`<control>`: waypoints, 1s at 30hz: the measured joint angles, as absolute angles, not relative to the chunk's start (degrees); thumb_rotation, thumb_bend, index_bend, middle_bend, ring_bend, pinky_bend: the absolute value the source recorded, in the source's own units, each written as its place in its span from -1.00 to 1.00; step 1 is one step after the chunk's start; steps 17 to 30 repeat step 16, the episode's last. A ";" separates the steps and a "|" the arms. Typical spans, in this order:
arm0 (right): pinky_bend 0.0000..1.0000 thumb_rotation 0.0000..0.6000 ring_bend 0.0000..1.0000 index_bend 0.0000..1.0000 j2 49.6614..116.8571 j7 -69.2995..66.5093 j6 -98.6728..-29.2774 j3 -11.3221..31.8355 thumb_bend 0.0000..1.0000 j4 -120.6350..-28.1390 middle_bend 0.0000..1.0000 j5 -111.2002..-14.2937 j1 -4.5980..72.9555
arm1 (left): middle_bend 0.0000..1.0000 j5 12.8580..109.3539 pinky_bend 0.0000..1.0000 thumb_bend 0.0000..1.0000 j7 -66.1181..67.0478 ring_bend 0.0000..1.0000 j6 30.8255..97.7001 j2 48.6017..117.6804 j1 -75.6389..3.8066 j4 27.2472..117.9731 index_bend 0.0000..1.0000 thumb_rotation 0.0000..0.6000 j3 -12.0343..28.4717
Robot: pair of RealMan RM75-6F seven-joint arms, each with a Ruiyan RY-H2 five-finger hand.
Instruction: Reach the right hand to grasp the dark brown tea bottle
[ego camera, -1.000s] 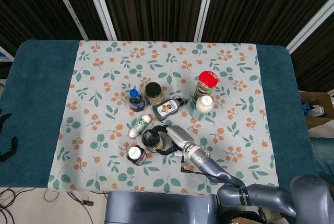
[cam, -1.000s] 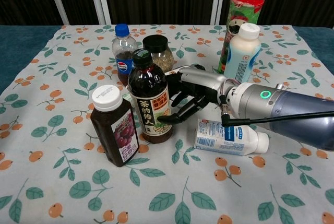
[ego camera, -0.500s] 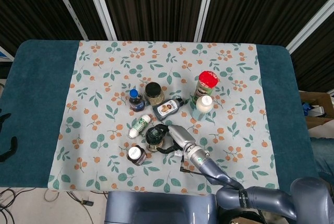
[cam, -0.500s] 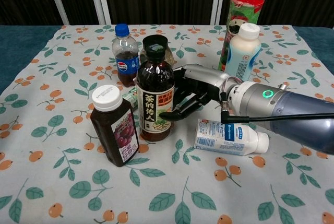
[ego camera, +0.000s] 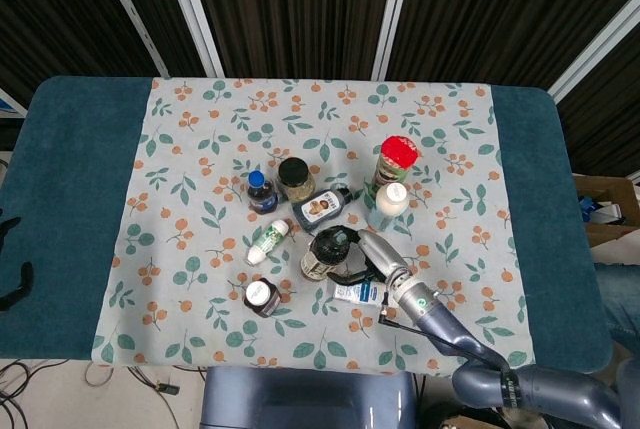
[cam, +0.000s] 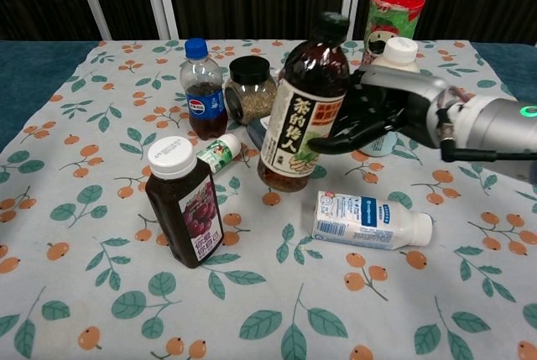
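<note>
The dark brown tea bottle (cam: 304, 108) with a black cap and a cream label hangs above the cloth, tilted to the right. My right hand (cam: 377, 110) grips it from the right side, fingers wrapped around its body. From above, the tea bottle (ego camera: 327, 252) sits just left of the right hand (ego camera: 372, 254), near the middle of the table. My left hand shows only at the left edge of the head view.
A purple juice bottle (cam: 185, 200) stands front left. A white bottle (cam: 371, 220) lies on its side below the hand. A cola bottle (cam: 200, 87), a jar (cam: 250, 88), a red-capped can (cam: 386, 24), and a white milk bottle (cam: 394, 58) stand behind on the floral cloth (cam: 101, 293).
My right hand has lifted the tea bottle off the cloth and carried it up and to the right, tilting it. The other bottles have stayed put.
</note>
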State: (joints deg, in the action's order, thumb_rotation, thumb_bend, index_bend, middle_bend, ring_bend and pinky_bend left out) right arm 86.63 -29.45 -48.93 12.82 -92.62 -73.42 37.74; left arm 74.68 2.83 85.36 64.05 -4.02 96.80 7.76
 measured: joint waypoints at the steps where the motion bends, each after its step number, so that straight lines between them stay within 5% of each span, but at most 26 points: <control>1: -0.49 1.00 -0.14 0.06 85.49 -30.52 -49.33 12.69 0.00 -93.34 0.04 -74.16 37.21 | -0.92 74.72 -0.96 -0.05 2.87 -0.83 85.43 64.08 -4.00 96.82 -0.71 1.00 7.76; 16: -0.49 1.00 -0.14 0.07 67.32 -48.29 -58.54 10.86 -0.01 -103.76 0.04 -86.76 30.30 | -0.92 75.26 -0.96 -0.05 3.83 -0.83 85.93 64.56 -4.00 97.04 -0.71 1.00 7.60; 30: -0.49 1.00 -0.14 0.07 67.32 -48.29 -58.54 10.86 -0.01 -103.76 0.04 -86.76 30.30 | -0.92 75.26 -0.96 -0.05 3.83 -0.83 85.93 64.56 -4.00 97.04 -0.71 1.00 7.60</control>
